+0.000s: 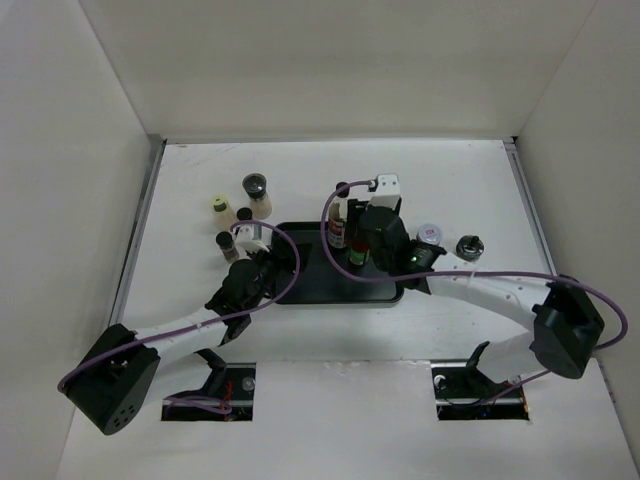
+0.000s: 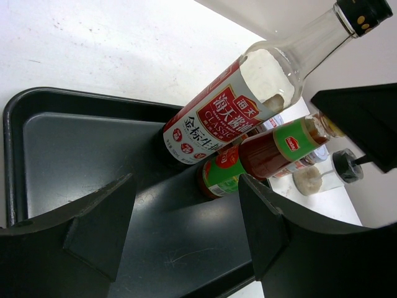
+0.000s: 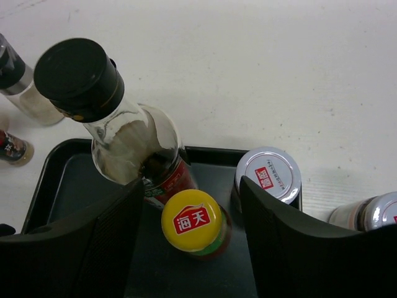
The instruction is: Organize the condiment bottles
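A tall clear black-capped bottle (image 1: 337, 221) and a red yellow-capped sauce bottle (image 1: 357, 252) stand in the black tray (image 1: 310, 290). My right gripper (image 1: 377, 228) is open above them. In the right wrist view its fingers straddle the yellow cap (image 3: 191, 220) with gaps on both sides, and the tall bottle (image 3: 133, 146) is just left of it. A silver-lidded jar (image 3: 268, 176) stands at the tray's far right corner. My left gripper (image 1: 260, 262) is open and empty over the tray's left part (image 2: 74, 143), facing both bottles (image 2: 217, 121).
Several small jars stand on the table left of the tray, among them a yellow-lidded one (image 1: 220, 207) and a dark-lidded one (image 1: 256, 189). A silver-lidded jar (image 1: 430, 235) and a dark jar (image 1: 469, 246) stand right of the tray. White walls enclose the table.
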{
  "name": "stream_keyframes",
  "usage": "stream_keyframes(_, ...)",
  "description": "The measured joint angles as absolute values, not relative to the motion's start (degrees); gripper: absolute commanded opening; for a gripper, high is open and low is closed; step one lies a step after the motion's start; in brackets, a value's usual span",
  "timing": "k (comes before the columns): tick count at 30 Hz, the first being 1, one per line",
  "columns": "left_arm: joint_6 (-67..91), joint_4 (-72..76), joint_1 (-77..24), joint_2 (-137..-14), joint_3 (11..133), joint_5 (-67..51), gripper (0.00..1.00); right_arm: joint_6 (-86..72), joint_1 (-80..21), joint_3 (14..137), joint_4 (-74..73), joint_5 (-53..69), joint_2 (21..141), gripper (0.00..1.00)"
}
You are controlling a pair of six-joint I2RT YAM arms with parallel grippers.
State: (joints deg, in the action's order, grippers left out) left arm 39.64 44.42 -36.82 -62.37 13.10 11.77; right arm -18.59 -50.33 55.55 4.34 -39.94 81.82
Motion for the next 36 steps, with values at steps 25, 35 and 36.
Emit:
stream_keyframes(25, 39.66, 44.42, -37.19, -62.37, 13.1, 11.79, 0.66, -26.65, -29.06, 41.74, -8.54, -32.93, 68.16, 0.83)
stream_keyframes(35, 39.64, 44.42, -37.19, -62.37, 13.1, 11.79, 0.66, -26.83, -26.28, 41.74, -7.7, -32.51, 75.11, 0.77)
stream_keyframes(36, 39.64, 44.42, -37.19, -62.37, 13.1, 11.81, 0.66, -26.83, -26.24, 41.74, -7.55, -32.51, 75.44, 0.76)
